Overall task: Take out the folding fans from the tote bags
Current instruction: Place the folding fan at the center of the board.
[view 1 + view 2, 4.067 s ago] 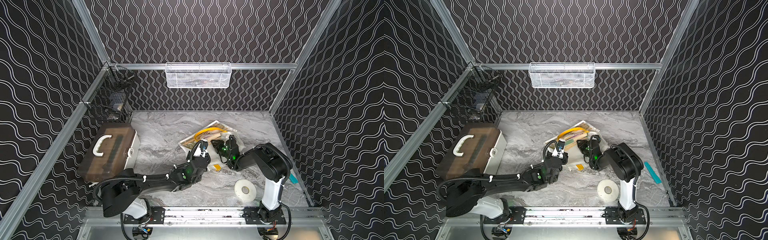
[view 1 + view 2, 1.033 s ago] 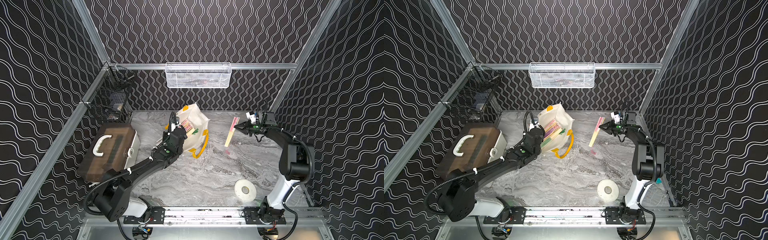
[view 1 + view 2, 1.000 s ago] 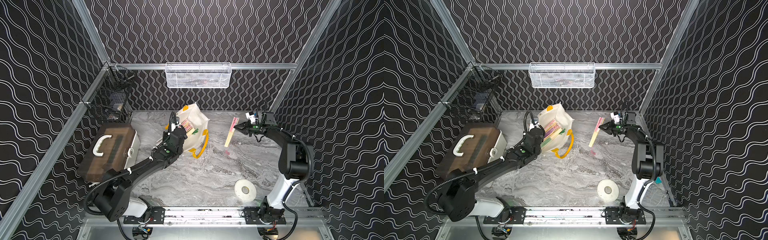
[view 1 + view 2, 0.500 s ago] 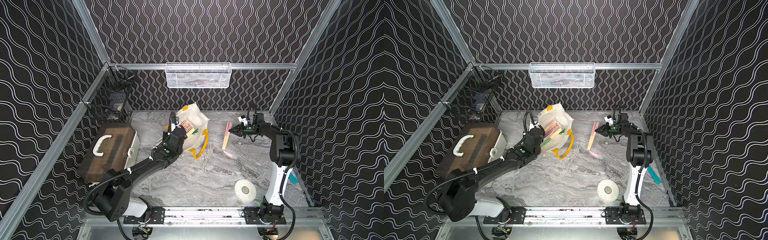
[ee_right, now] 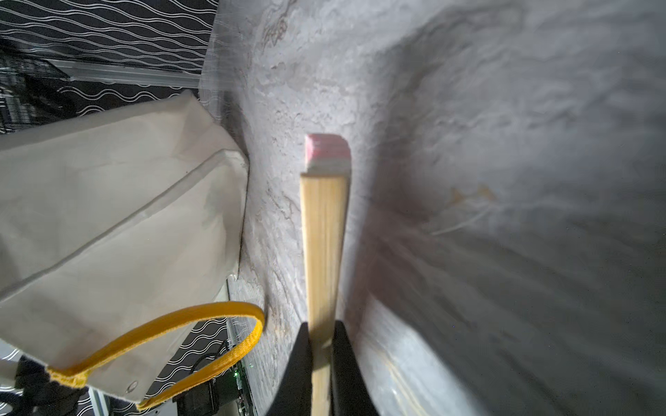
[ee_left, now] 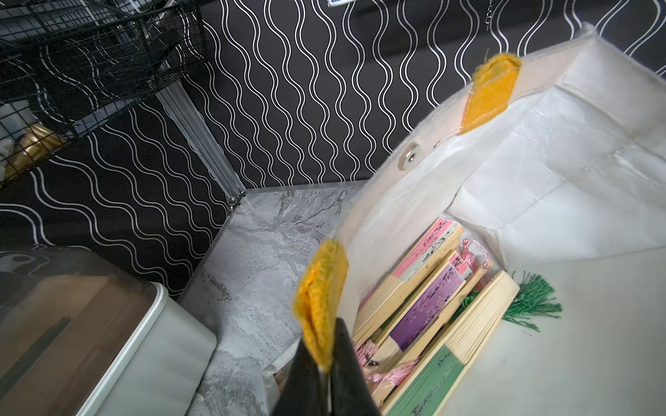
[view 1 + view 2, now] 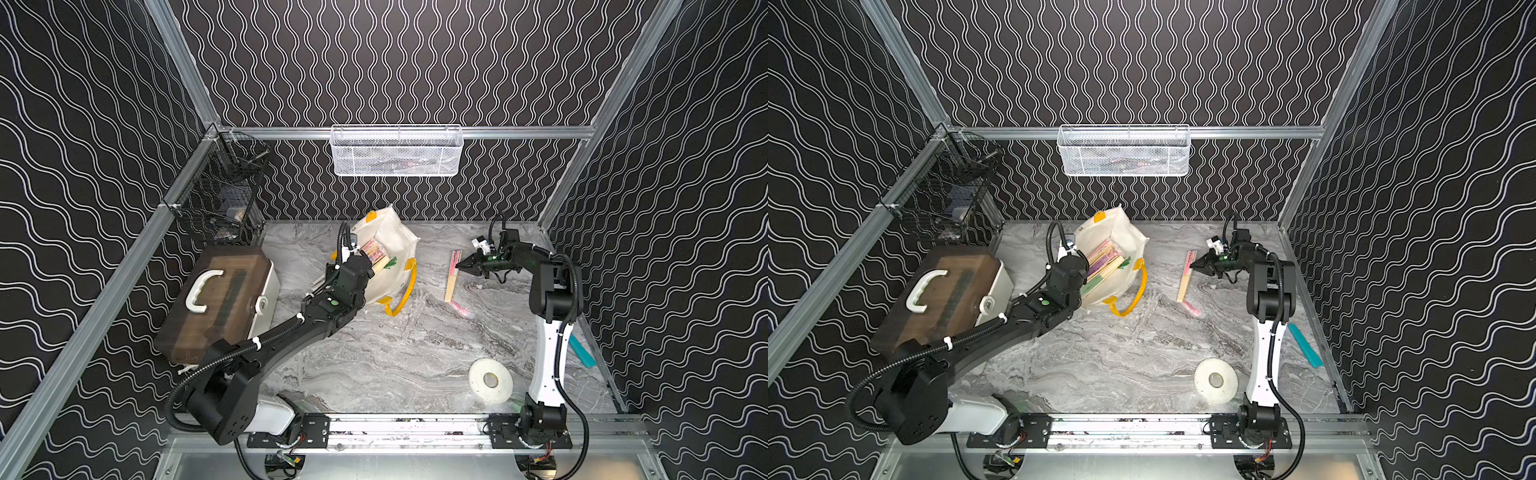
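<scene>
Now one folding fan [image 7: 451,276], the one with pink folds, is outside the bag. It sits between my right fingers [image 7: 464,266], which are closed tight on its tan bamboo sides. Its pink end points toward the back wall and its bamboo end toward the front. A pink tassel [image 7: 459,309] lies on the tabletop [image 7: 395,353] just beside the bamboo end. Whether the fan itself touches the tabletop, I cannot tell.

The other fans [image 6: 425,306] are inside the tote bag [image 7: 399,241]. They are packed side by side there, with pink, purple and green folds, one green tassel and some pink tassels. The bag stands with its mouth open near the back of the tabletop, to the left of the fan that I hold and apart from it. My left fingers [image 6: 346,371] are closed on a yellow patch [image 6: 320,299] at the near rim of the bag. A second yellow patch shows on the far rim. A yellow handle loop [image 7: 401,291] hangs from the front side of the bag down to the tabletop.

Left of the bag, near it, is a brown-lidded box [image 7: 224,299] with a white handle. A black wire basket [image 7: 224,203] hangs in the back left corner. A white mesh basket [image 7: 397,151] hangs on the back wall above the bag. A white roll of tape [image 7: 490,380] lies near the front, beside the base of my right arm. A teal bar [image 7: 582,351] lies at the right edge of the tabletop.
</scene>
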Action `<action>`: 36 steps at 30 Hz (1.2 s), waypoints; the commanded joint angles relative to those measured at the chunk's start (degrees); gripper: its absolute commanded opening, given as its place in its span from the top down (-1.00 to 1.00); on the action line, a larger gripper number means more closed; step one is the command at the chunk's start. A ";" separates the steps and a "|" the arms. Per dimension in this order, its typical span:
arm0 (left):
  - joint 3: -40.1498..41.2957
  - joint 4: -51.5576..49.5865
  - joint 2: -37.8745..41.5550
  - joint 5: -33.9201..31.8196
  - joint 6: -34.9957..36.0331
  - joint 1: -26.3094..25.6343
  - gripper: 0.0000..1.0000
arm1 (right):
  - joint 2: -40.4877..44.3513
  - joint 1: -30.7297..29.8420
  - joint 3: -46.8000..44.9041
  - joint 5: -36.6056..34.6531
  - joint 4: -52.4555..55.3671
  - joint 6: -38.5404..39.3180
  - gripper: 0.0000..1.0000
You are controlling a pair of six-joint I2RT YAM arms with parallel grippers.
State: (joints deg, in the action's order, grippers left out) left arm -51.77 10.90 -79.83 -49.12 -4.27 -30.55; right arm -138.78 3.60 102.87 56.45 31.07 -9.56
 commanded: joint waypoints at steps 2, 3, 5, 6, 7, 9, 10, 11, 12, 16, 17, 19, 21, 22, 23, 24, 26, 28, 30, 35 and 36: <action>0.24 0.35 0.28 -0.18 -1.63 0.13 1.00 | -3.38 0.02 5.08 -3.27 6.59 3.35 0.65; 0.26 0.35 0.34 -0.11 -1.66 0.13 1.00 | -3.95 0.09 5.92 -4.26 7.41 3.64 0.57; 0.27 0.27 0.22 0.16 -1.95 0.13 1.00 | -4.47 0.02 7.04 -6.26 8.29 3.80 0.38; 0.22 0.18 0.16 0.34 -1.97 0.09 1.00 | -4.39 0.06 7.25 -6.93 8.47 3.77 0.31; 0.05 0.07 0.13 0.52 -1.97 0.13 1.00 | -4.11 0.08 7.41 -7.83 8.47 3.42 0.26; -0.17 -0.26 0.18 0.89 -2.10 0.13 1.00 | -3.15 0.01 7.39 -9.94 8.51 2.70 0.15; -0.09 -0.11 0.28 1.30 -2.09 0.13 1.00 | -2.30 0.01 7.26 -11.97 8.61 1.92 0.13; 0.09 0.04 0.37 1.59 -2.07 0.13 1.00 | -1.49 0.01 7.13 -13.58 8.88 1.43 0.09; 0.33 0.34 0.46 1.91 -2.06 0.13 1.00 | -0.21 0.01 6.79 -16.01 9.09 0.63 0.03; 0.91 1.52 0.48 3.47 -1.88 0.13 1.00 | 7.25 -0.15 2.93 -25.97 9.27 -3.23 -0.06; 1.19 2.21 0.46 3.80 -1.62 0.13 1.00 | 9.49 -0.24 1.30 -27.42 8.61 -4.04 -0.07; 2.03 3.58 0.59 4.87 -1.44 0.13 1.00 | 15.38 -0.73 -3.22 -30.12 5.90 -6.55 -0.09; 2.78 4.46 0.99 5.59 -1.52 0.05 1.00 | 20.85 -1.66 -6.74 -31.64 3.55 -8.81 -0.10; 3.19 4.78 1.24 6.04 -1.69 0.05 1.00 | 24.43 -2.59 -8.51 -32.36 2.39 -9.99 -0.10; 3.53 5.17 1.47 6.46 -1.68 0.05 1.00 | 26.80 -3.47 -9.61 -33.08 1.64 -10.64 -0.11; 3.85 5.64 1.74 6.86 -1.67 0.05 1.00 | 29.29 -4.85 -10.42 -34.48 1.50 -10.99 -0.11; 4.21 5.93 2.08 7.33 -1.77 0.05 1.00 | 33.45 -8.23 -11.17 -37.35 2.18 -11.09 -0.11; 4.06 5.56 2.13 7.74 -2.05 -0.04 1.00 | 37.54 -12.65 -12.15 -39.71 1.64 -11.47 -0.12; 4.03 5.30 2.02 7.94 -2.32 -0.17 1.00 | 41.06 -16.58 -13.59 -41.22 0.41 -12.44 -0.14; 4.28 5.83 2.00 8.58 -2.54 -0.48 1.00 | 48.15 -23.45 -18.14 -40.54 -5.81 -17.15 -0.11; 4.39 6.18 2.00 8.86 -2.63 -0.56 1.00 | 49.48 -24.95 -19.37 -40.00 -7.31 -17.92 -0.10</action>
State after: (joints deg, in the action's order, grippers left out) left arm -47.62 14.96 -78.04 -41.36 -5.02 -30.98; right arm -91.96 -18.83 85.43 16.86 29.26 -23.62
